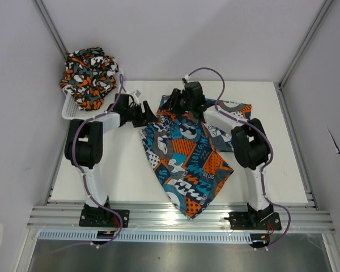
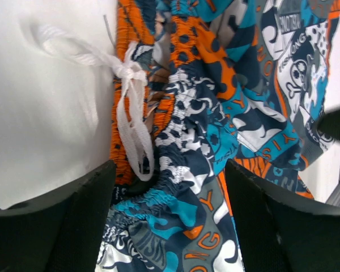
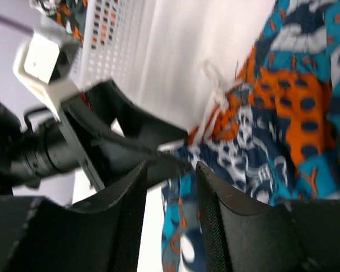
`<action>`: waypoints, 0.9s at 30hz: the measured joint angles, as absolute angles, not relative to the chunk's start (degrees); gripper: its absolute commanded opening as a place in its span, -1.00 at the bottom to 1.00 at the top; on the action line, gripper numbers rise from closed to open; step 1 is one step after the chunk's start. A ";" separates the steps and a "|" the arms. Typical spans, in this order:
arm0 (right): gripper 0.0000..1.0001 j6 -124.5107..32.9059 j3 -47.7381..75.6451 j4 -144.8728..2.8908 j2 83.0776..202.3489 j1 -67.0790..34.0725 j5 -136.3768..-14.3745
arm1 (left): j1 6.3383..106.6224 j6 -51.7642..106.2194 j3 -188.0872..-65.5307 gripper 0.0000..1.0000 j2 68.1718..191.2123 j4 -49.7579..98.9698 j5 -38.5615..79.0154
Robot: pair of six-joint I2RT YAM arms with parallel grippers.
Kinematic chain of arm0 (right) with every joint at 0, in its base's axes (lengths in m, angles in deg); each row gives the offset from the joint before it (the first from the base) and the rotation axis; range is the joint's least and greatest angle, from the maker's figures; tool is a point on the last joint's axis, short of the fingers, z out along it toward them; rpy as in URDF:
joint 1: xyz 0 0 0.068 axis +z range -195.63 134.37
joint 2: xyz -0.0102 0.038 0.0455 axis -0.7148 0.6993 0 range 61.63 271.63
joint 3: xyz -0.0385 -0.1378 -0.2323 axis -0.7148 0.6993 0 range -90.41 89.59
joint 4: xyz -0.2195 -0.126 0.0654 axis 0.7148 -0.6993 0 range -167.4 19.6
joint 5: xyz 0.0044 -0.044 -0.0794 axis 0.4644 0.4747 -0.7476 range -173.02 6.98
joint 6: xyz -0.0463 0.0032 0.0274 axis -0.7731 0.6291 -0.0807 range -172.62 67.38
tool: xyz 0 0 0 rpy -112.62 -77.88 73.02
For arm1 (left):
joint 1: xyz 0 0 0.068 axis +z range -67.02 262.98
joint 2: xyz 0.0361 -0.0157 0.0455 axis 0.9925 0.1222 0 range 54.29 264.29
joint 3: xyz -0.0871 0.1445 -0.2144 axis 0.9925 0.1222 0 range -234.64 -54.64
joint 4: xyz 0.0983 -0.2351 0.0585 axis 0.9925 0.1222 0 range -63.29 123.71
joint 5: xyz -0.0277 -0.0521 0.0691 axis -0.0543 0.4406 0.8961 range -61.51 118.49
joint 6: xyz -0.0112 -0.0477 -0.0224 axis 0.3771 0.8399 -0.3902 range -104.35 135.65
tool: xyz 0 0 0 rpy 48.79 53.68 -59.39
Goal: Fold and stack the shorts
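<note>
The teal-blue, orange and white patchwork shorts (image 1: 187, 164) lie spread on the white table, waistband toward the back. My left gripper (image 1: 149, 116) is at the waistband's left corner. In the left wrist view it (image 2: 170, 170) stands open, its jaws astride the gathered waistband (image 2: 178, 170), beside the white drawstring (image 2: 133, 113). My right gripper (image 1: 173, 106) hovers just right of it over the same waistband. Its jaws (image 3: 171, 167) are partly apart, with cloth (image 3: 260, 141) showing beyond the gap. The orange, black and white camouflage shorts (image 1: 89, 71) sit bunched in the basket.
A white mesh basket (image 1: 71, 110) stands at the back left corner, also seen in the right wrist view (image 3: 113, 34). The left gripper's black finger (image 3: 130, 147) reaches close in front of the right jaws. Grey walls enclose the table on three sides.
</note>
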State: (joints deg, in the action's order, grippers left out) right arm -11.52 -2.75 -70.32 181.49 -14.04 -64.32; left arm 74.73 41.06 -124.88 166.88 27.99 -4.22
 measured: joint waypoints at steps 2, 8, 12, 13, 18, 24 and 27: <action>-0.14 -10.66 -6.16 -69.82 184.57 -14.63 -63.77 | 74.69 40.38 -125.64 0.38 167.43 29.87 -3.50; -0.13 -9.02 -7.66 -69.14 187.41 -15.63 -62.35 | 73.61 37.95 -126.32 0.15 168.32 34.59 -1.12; -0.13 -7.58 -10.42 -68.16 191.04 -16.68 -59.97 | 72.54 37.58 -123.92 -0.15 167.43 33.98 -0.55; -0.12 -7.25 -11.18 -67.98 192.11 -17.07 -59.53 | 72.35 37.58 -122.65 -0.21 166.95 33.63 -0.61; -0.11 -6.27 -12.34 -68.05 194.93 -18.78 -58.24 | 71.01 38.26 -116.31 -0.74 163.08 31.59 -0.66; -0.06 -6.36 -13.78 -69.36 195.52 -19.74 -57.98 | 69.94 41.23 -104.94 -1.00 154.29 26.17 -1.38; 0.02 -7.56 -15.16 -70.34 195.52 -19.41 -57.76 | 69.85 43.09 -99.30 -1.00 149.68 22.72 -1.47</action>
